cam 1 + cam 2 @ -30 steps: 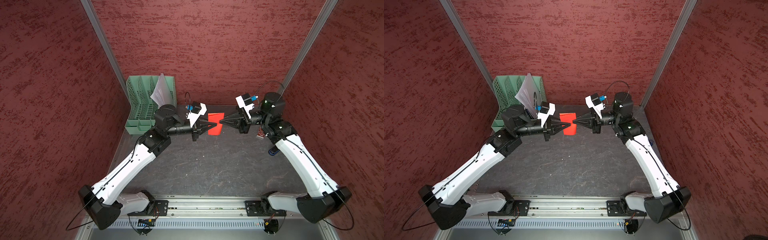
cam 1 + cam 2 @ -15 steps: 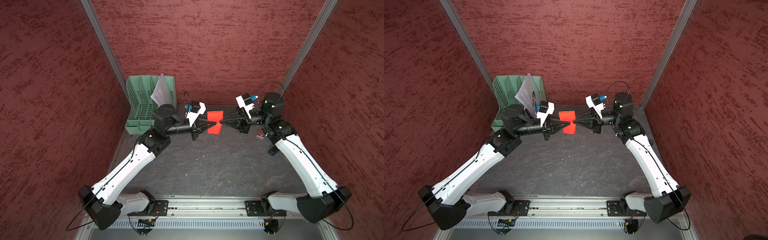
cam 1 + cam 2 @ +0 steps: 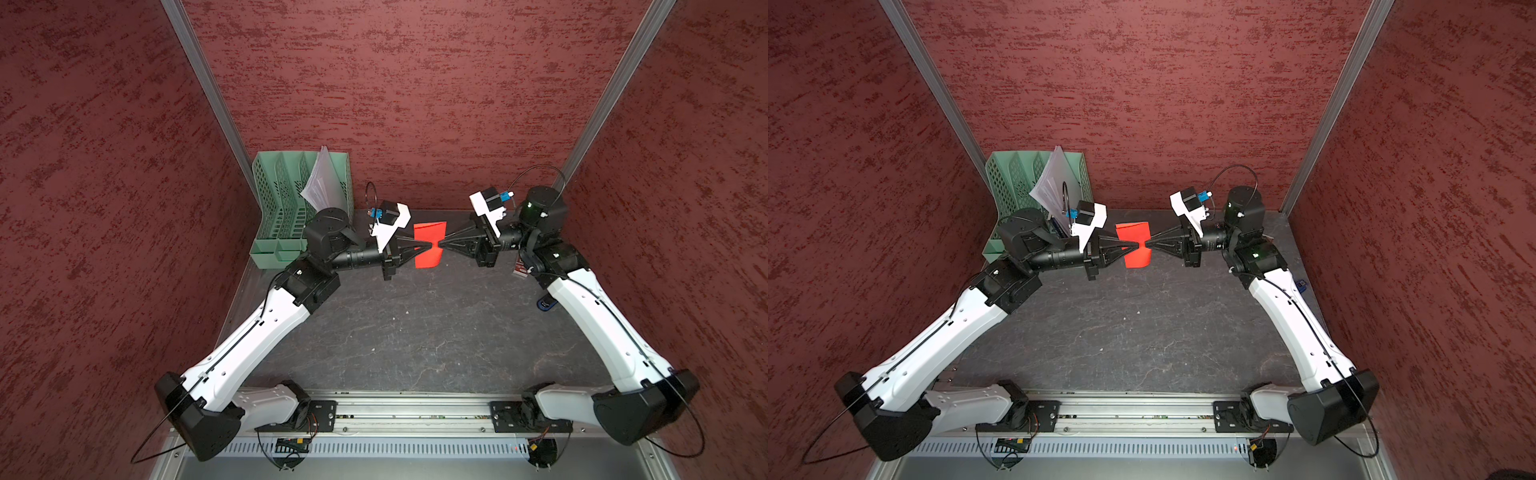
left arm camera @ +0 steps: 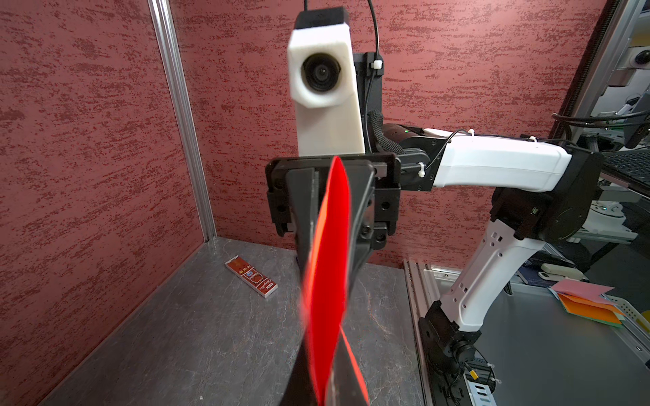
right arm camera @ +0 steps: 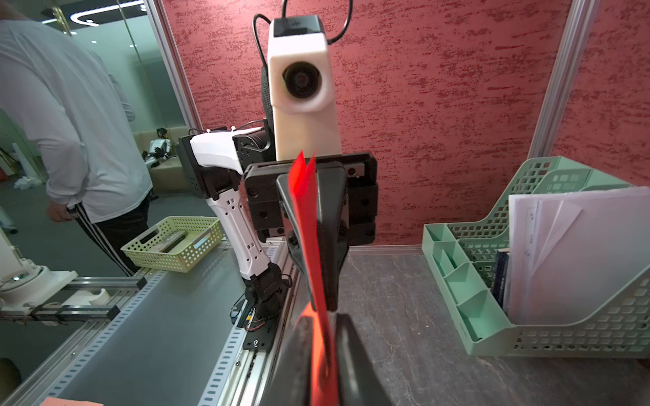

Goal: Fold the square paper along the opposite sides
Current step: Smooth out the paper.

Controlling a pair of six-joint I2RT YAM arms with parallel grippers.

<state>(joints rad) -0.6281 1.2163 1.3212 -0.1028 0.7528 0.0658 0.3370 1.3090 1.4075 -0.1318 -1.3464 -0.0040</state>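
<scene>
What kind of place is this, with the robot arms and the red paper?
Probably a robot lab's test booth. A left arm and right arm stand on a metal rail, red panels wall in the table, and the right wrist view shows another workbench and a person beyond.

Left gripper [image 3: 428, 247] clamps the square paper [image 3: 430, 232] midair.

White arm shells [image 3: 266, 332], black joints [image 3: 328, 232], cables [image 4: 376, 38]
</scene>
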